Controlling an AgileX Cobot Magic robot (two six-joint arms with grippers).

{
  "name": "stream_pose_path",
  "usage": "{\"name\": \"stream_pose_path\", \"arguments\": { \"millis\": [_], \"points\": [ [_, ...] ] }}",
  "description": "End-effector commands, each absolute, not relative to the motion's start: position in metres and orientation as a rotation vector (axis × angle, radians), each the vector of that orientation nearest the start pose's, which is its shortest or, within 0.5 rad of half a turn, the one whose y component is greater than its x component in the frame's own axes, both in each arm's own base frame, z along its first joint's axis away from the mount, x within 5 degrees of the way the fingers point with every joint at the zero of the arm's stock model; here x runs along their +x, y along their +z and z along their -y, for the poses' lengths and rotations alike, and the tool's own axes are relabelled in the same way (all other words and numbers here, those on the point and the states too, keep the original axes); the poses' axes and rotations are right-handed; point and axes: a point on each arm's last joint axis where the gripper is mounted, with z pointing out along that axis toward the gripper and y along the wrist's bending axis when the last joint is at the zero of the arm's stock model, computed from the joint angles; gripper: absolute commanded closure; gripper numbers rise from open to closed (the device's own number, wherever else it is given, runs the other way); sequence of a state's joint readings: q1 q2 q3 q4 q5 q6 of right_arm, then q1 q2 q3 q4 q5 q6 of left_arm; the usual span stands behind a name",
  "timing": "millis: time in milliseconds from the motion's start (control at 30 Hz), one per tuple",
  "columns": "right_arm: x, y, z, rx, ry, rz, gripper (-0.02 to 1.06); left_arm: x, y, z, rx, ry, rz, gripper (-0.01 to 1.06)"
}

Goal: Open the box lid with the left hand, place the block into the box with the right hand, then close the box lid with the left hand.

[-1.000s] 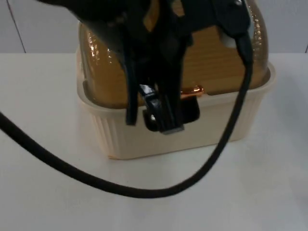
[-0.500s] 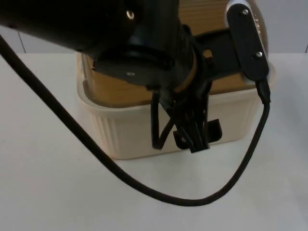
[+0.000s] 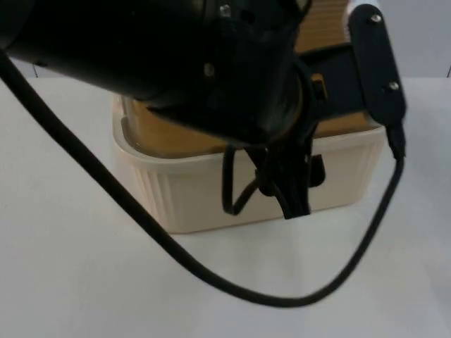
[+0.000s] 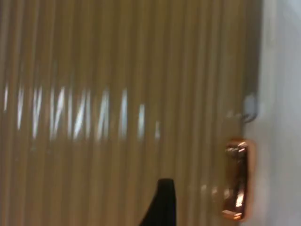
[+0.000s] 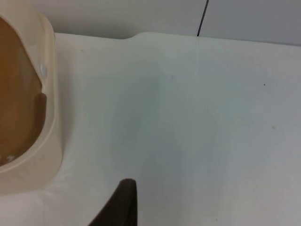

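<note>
The box (image 3: pixel 211 190), cream and ribbed, stood on the white tabletop (image 3: pixel 84 282) near the partition wall. Its amber lid (image 3: pixel 165 134) lay down on the rim, seemingly closed; the top view gave no gap at the front edge. In the left wrist view the ribbed lid surface (image 4: pixel 117 108) stretched just ahead of the camera, with a copper-coloured latch (image 4: pixel 236 179) at its edge. The block could not be made out, so whether it was already inside cannot be told.

The left gripper (image 3: pixel 289 190) hung over the front wall of the box, the arm's bulk covering most of the lid. Whether its fingers were parted or closed cannot be told; nothing was seen in their hold. The right gripper (image 5: pixel 123 202) waited beside the box, over bare tabletop, with the box rim (image 5: pixel 49 94) just to one side. How far its fingers stood open likewise cannot be told, and no block showed between them.

Compared with a second earlier, the left arm had swung forward and lower across the box. It then hid the domed lid that had been largely visible, and the gripper had shifted along the front wall toward the robot's right. The latch seen then in the top view was now covered. This suggests the left arm was working at the lid, opening or closing undetermined.
</note>
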State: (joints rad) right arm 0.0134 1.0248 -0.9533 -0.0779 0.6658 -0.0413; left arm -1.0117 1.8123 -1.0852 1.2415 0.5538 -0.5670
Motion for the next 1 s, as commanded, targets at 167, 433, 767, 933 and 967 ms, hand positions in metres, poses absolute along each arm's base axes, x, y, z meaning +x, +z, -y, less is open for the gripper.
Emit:
{"name": "stream_pose_path", "arguments": {
  "millis": [167, 433, 767, 933, 967],
  "points": [
    [0.208, 0.359, 0.002, -0.1, -0.107, -2.208, 0.0, 0.224, 0.195, 0.298, 1.475, 0.366, -1.822, 0.47],
    [0.208, 0.359, 0.002, -0.1, -0.107, -2.205, 0.0, 0.225, 0.196, 0.302, 1.516, 0.352, -1.747, 0.98],
    [0.208, 0.358, 0.002, -0.1, -0.107, -2.213, 0.0, 0.242, 0.182, 0.298, 1.569, 0.372, -1.711, 1.05],
    [0.207, 0.357, 0.002, -0.099, -0.108, -2.224, 0.0, 0.254, 0.179, 0.287, 1.578, 0.384, -1.746, 1.05],
    [0.207, 0.357, 0.002, -0.099, -0.108, -2.224, 0.0, 0.256, 0.179, 0.285, 1.585, 0.393, -1.743, 1.05]
  ]
}}
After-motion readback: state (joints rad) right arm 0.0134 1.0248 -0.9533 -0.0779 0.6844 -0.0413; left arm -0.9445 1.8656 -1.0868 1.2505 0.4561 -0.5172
